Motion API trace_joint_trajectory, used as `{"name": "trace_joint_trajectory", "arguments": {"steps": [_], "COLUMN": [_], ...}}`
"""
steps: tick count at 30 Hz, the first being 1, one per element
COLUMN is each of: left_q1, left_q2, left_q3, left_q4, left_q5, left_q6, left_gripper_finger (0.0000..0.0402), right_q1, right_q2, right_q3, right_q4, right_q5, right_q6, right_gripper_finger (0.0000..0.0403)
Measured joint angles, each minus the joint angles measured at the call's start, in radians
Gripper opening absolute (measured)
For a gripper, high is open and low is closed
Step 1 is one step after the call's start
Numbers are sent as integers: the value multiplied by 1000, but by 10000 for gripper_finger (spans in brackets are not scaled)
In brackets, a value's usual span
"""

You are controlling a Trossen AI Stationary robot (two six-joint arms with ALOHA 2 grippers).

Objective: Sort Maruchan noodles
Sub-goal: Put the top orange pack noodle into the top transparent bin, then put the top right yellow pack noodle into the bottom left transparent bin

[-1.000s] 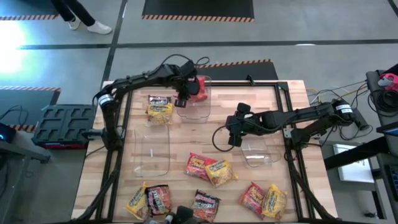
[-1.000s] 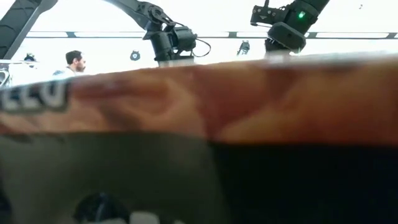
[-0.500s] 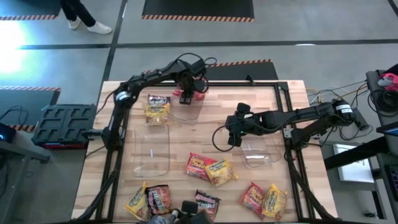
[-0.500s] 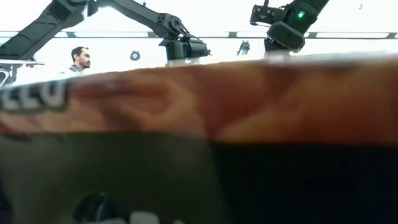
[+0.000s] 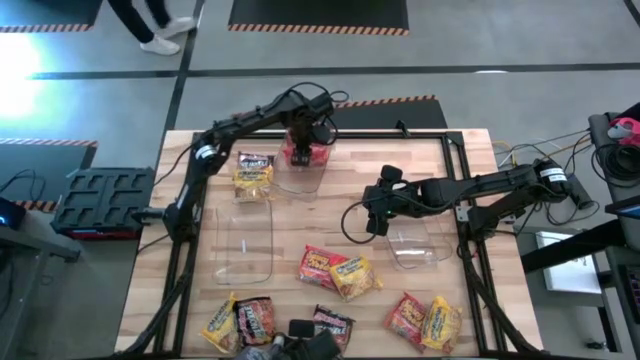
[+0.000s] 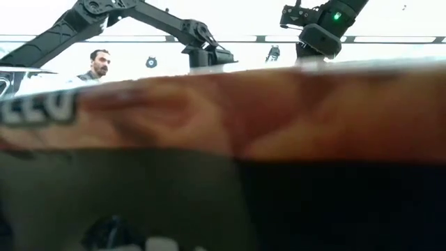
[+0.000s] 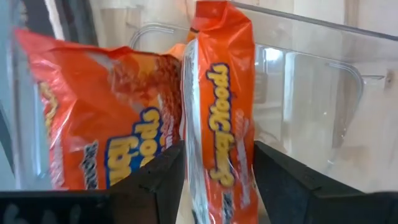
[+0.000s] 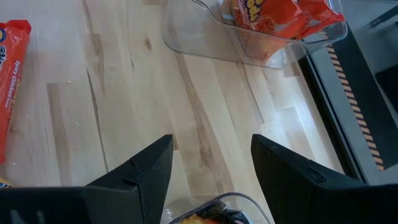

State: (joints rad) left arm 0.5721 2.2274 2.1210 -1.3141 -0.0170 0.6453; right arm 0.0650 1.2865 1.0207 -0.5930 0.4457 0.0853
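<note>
Left claw (image 5: 300,152) over clear bin (image 5: 322,172) at tabletop (image 5: 440,210) 12 o'clock, fingers (image 7: 155,180) flanking upright red noodle packet (image 7: 217,118) in the bin; clamped or loose, cannot tell. Second red packet (image 7: 99,118) beside it. Right claw (image 8: 211,180) mid-tabletop, fingers apart, empty. Other Maruchan noodles (image 5: 335,270) scattered around 6 o'clock, two (image 5: 255,172) at 10 o'clock.

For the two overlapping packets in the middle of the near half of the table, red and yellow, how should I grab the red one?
Take the red packet by its free edge, the one turned away from the yellow packet that partly overlaps it. Come straight down from above with the open right gripper, the nearer one. The packet lies flat on the table, so pinching a crinkly edge seam probably holds better than pressing on the face.
</note>
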Motion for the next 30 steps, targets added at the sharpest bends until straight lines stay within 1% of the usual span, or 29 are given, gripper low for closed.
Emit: {"name": "trace_joint_trajectory", "arguments": {"steps": [5,7,11,14,16,19,21,25,27,30], "left_q1": [6,11,23,24,19,16,11,-14,-32,-66], "left_q2": [-37,-54,-70,-75,-83,-104,-120,-181,-240,-361], "left_q3": [12,27,79,132,163,175,158,82,11,-154], "left_q4": [-12,-9,-5,-43,-95,-171,-211,-246,-236,-173], "left_q5": [-2,-18,-47,-51,-39,30,67,70,55,26], "left_q6": [0,0,-11,-34,-49,-112,-161,-240,-278,-348], "left_gripper_finger": [167,167,167,167,168,168,168,168,168,168], "right_q1": [0,0,0,0,0,0,0,0,0,0], "right_q2": [0,0,0,0,0,0,0,0,0,0], "right_q3": [0,0,0,0,0,0,0,0,0,0], "right_q4": [0,0,0,1,1,1,1,1,2,3], "right_q5": [0,0,0,0,0,0,0,0,0,0], "right_q6": [0,0,0,0,0,0,0,0,0,0], "right_gripper_finger": [208,208,208,208,208,208,208,208,208,208]}}
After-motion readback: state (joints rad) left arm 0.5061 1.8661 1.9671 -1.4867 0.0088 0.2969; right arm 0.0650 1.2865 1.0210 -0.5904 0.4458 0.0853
